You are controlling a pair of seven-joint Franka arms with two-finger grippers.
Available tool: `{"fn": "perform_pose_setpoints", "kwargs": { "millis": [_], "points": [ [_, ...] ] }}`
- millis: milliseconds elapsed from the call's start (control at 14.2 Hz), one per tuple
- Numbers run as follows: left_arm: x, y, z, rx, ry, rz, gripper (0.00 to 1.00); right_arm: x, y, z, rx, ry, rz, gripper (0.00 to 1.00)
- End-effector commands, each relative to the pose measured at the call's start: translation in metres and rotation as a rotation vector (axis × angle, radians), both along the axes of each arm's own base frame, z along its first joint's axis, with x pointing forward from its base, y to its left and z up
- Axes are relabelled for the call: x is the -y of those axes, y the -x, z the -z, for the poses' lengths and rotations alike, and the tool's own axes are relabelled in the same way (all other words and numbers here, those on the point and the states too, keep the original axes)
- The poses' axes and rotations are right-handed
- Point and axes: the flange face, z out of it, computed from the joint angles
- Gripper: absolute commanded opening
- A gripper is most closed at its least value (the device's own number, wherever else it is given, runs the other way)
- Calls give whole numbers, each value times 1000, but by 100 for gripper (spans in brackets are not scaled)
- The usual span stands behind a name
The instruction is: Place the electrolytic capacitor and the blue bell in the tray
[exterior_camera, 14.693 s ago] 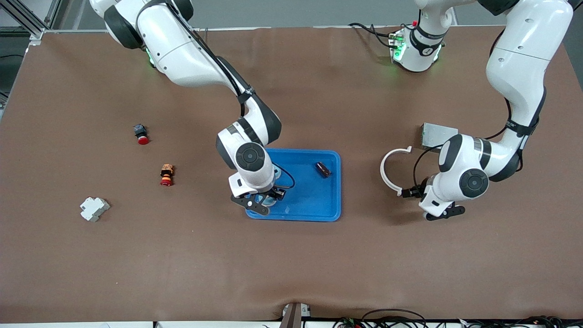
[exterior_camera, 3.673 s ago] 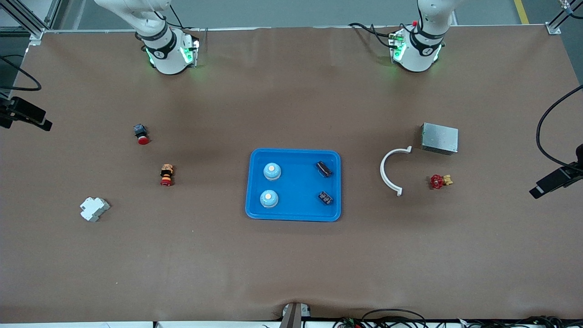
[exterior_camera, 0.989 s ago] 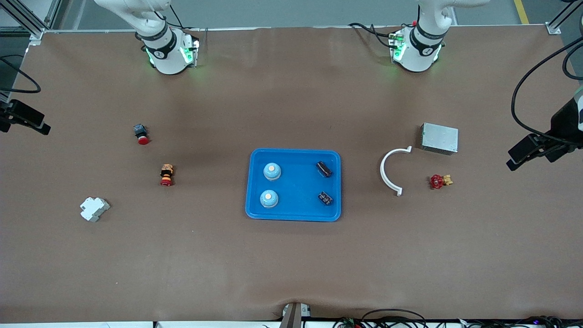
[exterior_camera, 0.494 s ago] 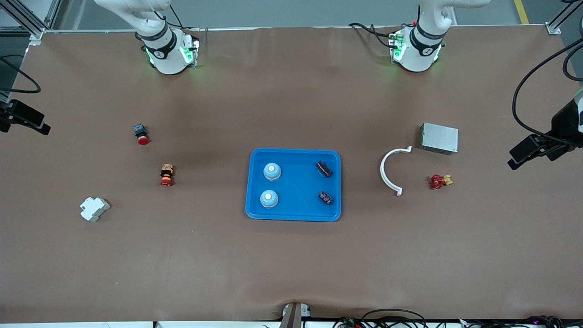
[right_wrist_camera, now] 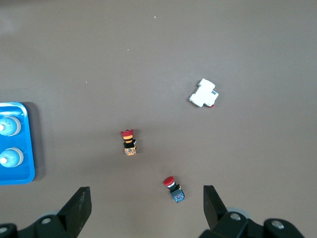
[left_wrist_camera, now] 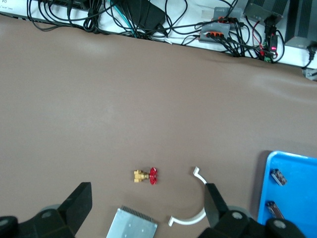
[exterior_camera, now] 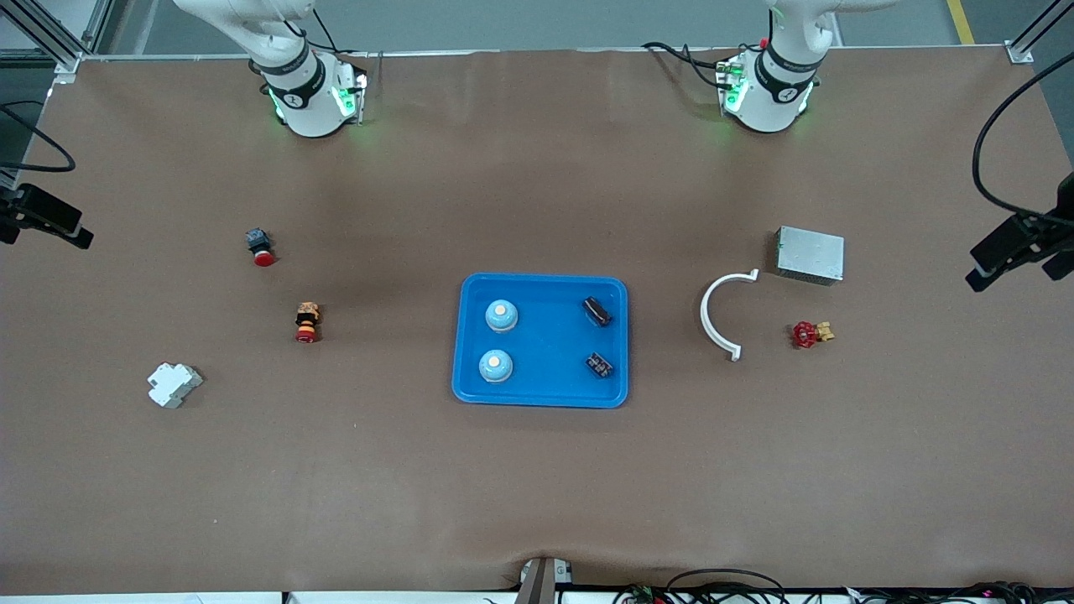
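Note:
The bright blue tray [exterior_camera: 545,344] sits mid-table. In it are two blue bells [exterior_camera: 501,315] [exterior_camera: 495,366] at the right arm's end and two dark electrolytic capacitors [exterior_camera: 596,311] [exterior_camera: 599,364] at the left arm's end. My left gripper [exterior_camera: 1007,252] is open and empty, high over the table's edge at the left arm's end; its view shows it [left_wrist_camera: 146,208], the tray [left_wrist_camera: 297,198] and a capacitor [left_wrist_camera: 278,176]. My right gripper [exterior_camera: 42,222] is open and empty, high over the other end; its view shows it [right_wrist_camera: 146,208], the tray [right_wrist_camera: 28,144] and a bell [right_wrist_camera: 9,125].
A grey metal box [exterior_camera: 810,254], a white arc piece [exterior_camera: 713,315] and a red valve [exterior_camera: 807,334] lie toward the left arm's end. Two red push buttons [exterior_camera: 260,246] [exterior_camera: 307,323] and a white breaker [exterior_camera: 174,384] lie toward the right arm's end.
Both arms have pulled back from the tray to the table's ends, leaving the bells and capacitors in it. In the last second the left gripper drifted outward; the right stayed still.

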Motion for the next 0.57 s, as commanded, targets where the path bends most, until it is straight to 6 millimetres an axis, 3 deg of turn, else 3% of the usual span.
{"fn": "perform_pose_setpoints", "kwargs": {
  "millis": [0,494],
  "points": [
    [1,8,-8,-33,15,13,100,2,3,-1,1,-12,19,100],
    [2,14,4,-126,0,29,100,3,11,-2,-35,-6,19,100]
  ]
}}
